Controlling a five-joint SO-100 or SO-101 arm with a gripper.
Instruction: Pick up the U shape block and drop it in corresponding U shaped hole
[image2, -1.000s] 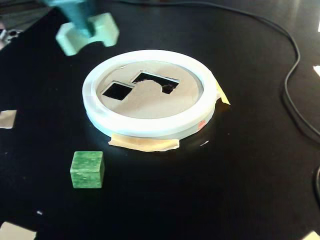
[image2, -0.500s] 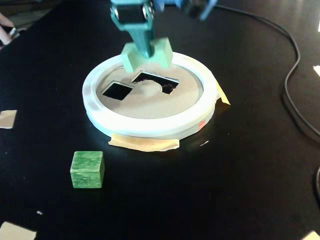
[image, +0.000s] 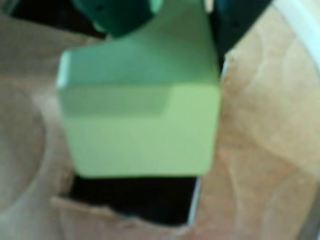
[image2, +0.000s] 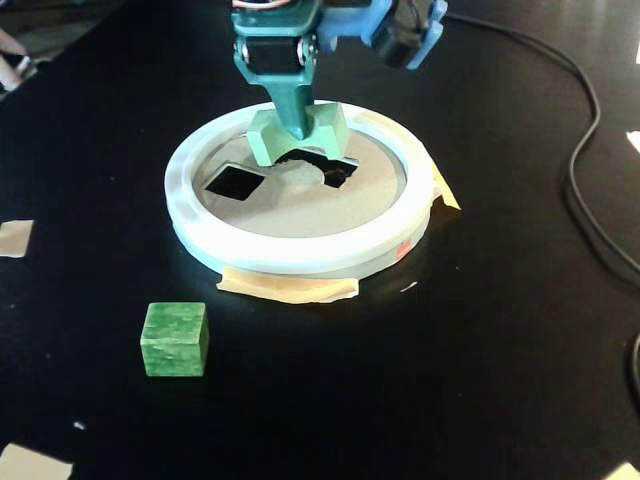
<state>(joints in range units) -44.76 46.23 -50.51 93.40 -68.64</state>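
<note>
U shape block (image2: 297, 134) gripped within end effector (image2: 296, 128).

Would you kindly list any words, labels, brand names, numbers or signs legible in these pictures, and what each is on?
None: no readable text shows in either view.
The U shape block, the gripper holding it, the round board's white rim, the green cube and the tape scraps bear no visible lettering.
The wrist view is too blurred to show any fine print.
</note>
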